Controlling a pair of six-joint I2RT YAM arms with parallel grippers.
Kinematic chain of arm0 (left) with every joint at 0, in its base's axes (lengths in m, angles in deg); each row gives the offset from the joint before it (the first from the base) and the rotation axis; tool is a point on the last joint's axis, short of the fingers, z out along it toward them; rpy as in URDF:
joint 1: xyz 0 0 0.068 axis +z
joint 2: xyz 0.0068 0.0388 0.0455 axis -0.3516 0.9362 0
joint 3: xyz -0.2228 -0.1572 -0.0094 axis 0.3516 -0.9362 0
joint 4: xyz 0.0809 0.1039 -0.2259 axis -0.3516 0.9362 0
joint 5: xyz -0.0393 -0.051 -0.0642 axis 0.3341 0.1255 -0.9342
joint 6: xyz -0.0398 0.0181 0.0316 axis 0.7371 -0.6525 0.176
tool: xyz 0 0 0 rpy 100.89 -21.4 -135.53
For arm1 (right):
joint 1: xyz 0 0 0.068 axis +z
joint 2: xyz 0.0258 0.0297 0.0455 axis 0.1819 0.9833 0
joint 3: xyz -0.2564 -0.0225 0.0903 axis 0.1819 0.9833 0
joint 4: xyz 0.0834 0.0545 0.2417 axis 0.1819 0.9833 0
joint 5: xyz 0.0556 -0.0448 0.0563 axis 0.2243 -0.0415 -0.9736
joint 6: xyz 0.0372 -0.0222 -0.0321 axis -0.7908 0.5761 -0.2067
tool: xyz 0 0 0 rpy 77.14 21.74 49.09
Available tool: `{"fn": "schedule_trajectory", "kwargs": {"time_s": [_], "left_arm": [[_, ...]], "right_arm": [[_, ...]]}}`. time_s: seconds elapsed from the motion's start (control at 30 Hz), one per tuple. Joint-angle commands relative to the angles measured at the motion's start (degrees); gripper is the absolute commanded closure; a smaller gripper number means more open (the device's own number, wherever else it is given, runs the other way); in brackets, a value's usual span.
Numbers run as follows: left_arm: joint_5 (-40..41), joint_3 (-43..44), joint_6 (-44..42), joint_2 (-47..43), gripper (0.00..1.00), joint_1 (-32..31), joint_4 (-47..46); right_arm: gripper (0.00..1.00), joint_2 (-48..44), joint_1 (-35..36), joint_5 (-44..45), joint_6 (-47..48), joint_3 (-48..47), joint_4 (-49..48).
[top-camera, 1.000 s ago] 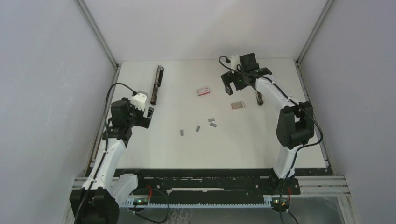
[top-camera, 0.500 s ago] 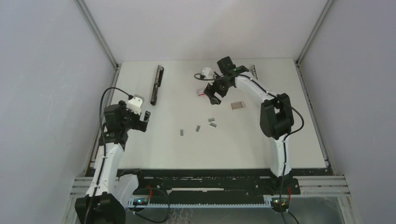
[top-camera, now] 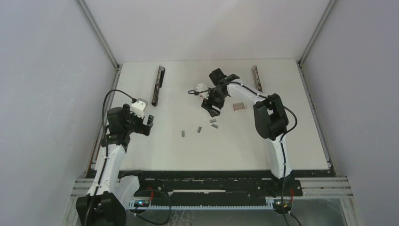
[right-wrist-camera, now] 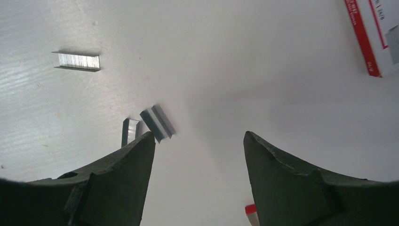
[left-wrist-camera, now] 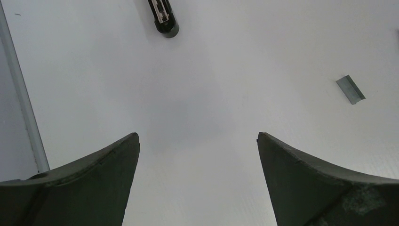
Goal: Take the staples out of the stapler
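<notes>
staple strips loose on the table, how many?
4 staple strips, all mid-table: one farthest left, one just right of it, then a close pair farther right. More might be hidden under the right arm.

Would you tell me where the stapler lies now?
In the top view the stapler lies at the far left of the table, just beyond the left gripper; its near end shows at the top of the left wrist view.
</notes>
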Motion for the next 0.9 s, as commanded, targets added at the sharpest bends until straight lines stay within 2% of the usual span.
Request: {"fn": "schedule_trajectory", "kwargs": {"time_s": [0.0, 0.2, 0.43, 0.87], "left_arm": [[0.10, -0.37, -0.54, -1.53, 0.00, 0.29, -2.14], [0.35, -0.48, -0.43, -1.00, 0.00, 0.28, -2.46], [0.53, -0.47, -0.54, -0.37, 0.00, 0.25, -2.45], [0.60, -0.56, -0.61, -0.36, 0.00, 0.28, -2.41]], "right_arm": [[0.31, 0.55, 0.45, 0.47, 1.74, 0.22, 0.59], [0.34, 1.33, 0.39, 1.05, 2.49, 0.53, 0.93], [0.43, 2.49, 0.61, 1.95, 2.83, 1.10, 0.05], [0.48, 3.22, 0.89, 0.91, 3.23, 1.14, 0.41]]}}
